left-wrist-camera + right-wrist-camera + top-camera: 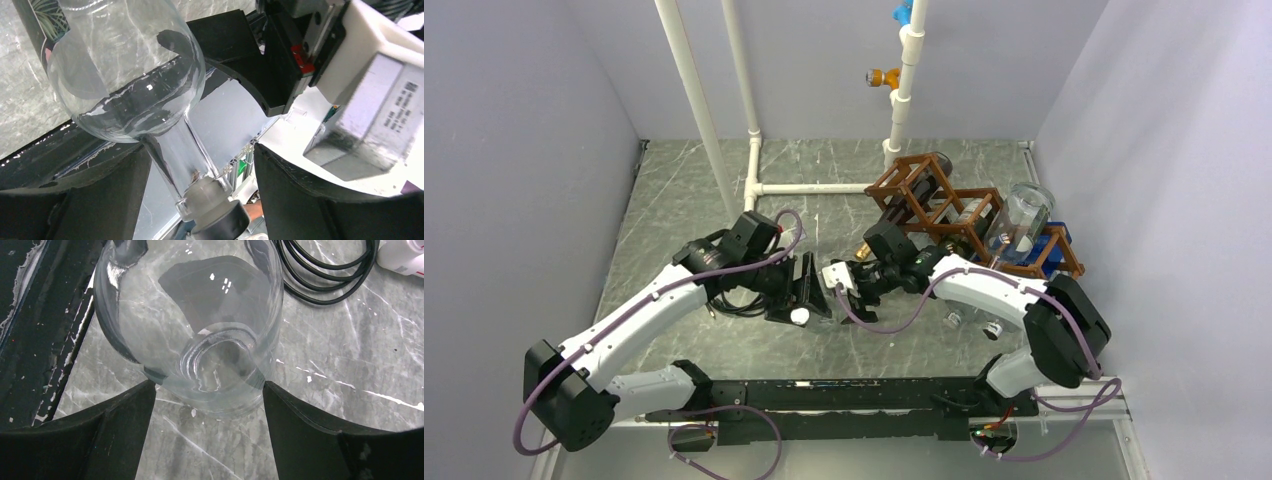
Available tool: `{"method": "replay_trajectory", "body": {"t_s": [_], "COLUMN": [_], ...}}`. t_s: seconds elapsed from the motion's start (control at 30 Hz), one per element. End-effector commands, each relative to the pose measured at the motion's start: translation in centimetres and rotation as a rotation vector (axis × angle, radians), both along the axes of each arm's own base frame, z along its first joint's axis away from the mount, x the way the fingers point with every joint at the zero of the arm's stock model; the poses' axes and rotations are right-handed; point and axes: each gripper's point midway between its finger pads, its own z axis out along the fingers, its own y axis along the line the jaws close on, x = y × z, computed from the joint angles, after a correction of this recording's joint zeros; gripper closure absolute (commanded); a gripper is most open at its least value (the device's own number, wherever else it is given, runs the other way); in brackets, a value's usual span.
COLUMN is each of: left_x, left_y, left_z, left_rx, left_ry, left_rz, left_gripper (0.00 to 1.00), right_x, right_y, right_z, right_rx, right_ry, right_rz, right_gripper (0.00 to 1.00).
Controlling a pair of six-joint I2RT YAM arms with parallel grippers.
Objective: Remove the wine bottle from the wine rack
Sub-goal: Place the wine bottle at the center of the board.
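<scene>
Marble table (684, 190); right gripper (207, 390) clasps clear wine bottle (200, 315).

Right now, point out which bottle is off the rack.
The clear bottle in the right gripper, over the table. The dark bottle, the labelled bottle and a second clear bottle sit in the wooden rack.

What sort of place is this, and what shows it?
Probably a robotics test cell: plain grey walls box in a grey marbled tabletop, and two white-and-black robot arms are bolted along its near edge.
</scene>
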Motion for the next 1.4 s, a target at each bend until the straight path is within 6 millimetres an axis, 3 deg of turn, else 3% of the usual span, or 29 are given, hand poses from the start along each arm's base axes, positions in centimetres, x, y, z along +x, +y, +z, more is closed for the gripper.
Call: {"method": "replay_trajectory", "body": {"t_s": [0.0, 0.33, 0.63, 1.03, 1.17, 1.37], "left_x": [1.5, 2.5, 3.0, 3.1, 3.4, 4.1], "left_y": [-1.1, -1.4, -0.4, 1.9, 2.5, 3.1], "left_z": [3.1, 3.9, 4.2, 7.5, 8.8, 9.9], "left_rx": [-0.116, -0.139, -0.094, -0.15, -0.187, -0.214], "left_ry": [-0.118, -0.154, -0.242, -0.67, -0.817, -0.954], "left_rz": [-0.031, -0.05, -0.064, -0.105, -0.071, -0.013], "left_gripper": [0.21, 0.2, 0.15, 0.01, 0.01, 0.0], "right_x": [-1.9, -1.1, -0.5, -0.6, -1.4, -0.5], "right_y": [0.2, -0.2, -0.5, -1.9, -3.3, -5.6], "right_z": [0.0, 0.4, 1.6, 4.9, 5.6, 8.2], "right_rx": [0.008, 0.027, 0.054, 0.06, 0.039, 0.027], "right_ry": [0.123, 0.167, 0.197, 0.167, 0.137, 0.074], "right_rz": [0.049, 0.019, -0.009, 0.03, 0.076, 0.051], "right_gripper": [0.19, 0.18, 0.13, 0.06, 0.06, 0.05]}}
